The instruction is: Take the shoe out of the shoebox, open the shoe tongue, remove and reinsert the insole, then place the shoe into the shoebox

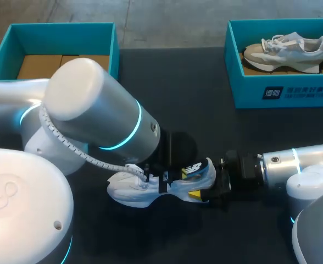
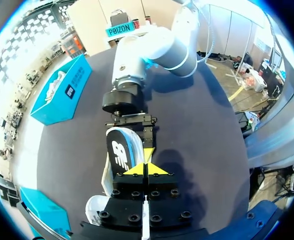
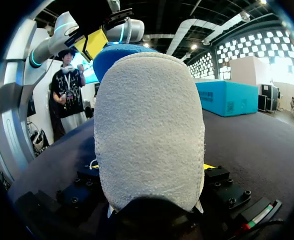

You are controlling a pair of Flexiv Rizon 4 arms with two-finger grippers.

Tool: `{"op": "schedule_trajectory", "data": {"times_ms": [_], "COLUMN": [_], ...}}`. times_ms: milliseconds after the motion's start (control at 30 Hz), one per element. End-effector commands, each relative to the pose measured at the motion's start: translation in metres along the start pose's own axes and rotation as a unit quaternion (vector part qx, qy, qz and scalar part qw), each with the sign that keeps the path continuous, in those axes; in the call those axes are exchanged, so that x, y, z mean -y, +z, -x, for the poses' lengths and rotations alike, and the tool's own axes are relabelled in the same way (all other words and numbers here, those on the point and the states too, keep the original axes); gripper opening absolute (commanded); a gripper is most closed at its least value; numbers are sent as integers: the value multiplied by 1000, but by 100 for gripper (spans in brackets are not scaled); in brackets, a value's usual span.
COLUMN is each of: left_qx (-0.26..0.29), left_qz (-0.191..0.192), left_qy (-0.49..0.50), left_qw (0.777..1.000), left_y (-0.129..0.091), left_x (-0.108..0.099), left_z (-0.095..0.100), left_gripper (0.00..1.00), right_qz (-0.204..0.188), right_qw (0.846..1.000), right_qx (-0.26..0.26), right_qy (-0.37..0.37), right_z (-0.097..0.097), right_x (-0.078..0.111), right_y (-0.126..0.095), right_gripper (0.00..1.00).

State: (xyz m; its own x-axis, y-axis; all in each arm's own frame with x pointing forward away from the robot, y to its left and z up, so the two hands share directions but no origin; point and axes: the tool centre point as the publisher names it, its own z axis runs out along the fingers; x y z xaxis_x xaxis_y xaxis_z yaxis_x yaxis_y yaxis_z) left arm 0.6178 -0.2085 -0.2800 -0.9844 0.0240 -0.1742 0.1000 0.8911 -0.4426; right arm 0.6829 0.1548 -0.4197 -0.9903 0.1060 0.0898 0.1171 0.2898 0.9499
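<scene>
Close to the near edge of the dark table (image 1: pixel 194 110), about midway along it, a white sneaker with a black and blue insole showing in its opening stands on its sole, toe toward the left edge and heel toward the right edge. The right gripper (image 1: pixel 200 184), on an arm coming in from the right edge, is clamped on the sneaker's heel. In the right wrist view the rough white heel (image 3: pixel 147 130) fills the space between its fingers, with a yellow tip showing on each side. The left gripper (image 2: pixel 144 169) comes down over the middle of the sneaker from the left arm. Its two yellow tips are pressed together just beside the sneaker's opening, and the left wrist view does not show whether anything is pinched between them. Farther back, at the far left corner, stands an open teal cardboard shoebox (image 1: pixel 68 30) with brown cardboard sheets (image 1: pixel 40 66) in its bottom. At the far right corner stands a second open teal shoebox (image 1: pixel 282 91), which holds a grey and white sneaker (image 1: pixel 285 49) lying on its side.
</scene>
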Motion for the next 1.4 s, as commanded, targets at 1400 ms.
{"op": "schedule_trajectory", "data": {"times_ms": [1400], "left_qx": [92], "left_qz": [19], "left_qy": [-59], "left_qw": [994], "left_y": [58], "left_x": [2], "left_z": [29], "left_gripper": [32], "right_qz": [-3], "right_qw": [1000], "right_qx": [1], "right_qy": [1], "right_z": [-1], "right_x": [-1], "right_y": [1], "right_gripper": [0]}}
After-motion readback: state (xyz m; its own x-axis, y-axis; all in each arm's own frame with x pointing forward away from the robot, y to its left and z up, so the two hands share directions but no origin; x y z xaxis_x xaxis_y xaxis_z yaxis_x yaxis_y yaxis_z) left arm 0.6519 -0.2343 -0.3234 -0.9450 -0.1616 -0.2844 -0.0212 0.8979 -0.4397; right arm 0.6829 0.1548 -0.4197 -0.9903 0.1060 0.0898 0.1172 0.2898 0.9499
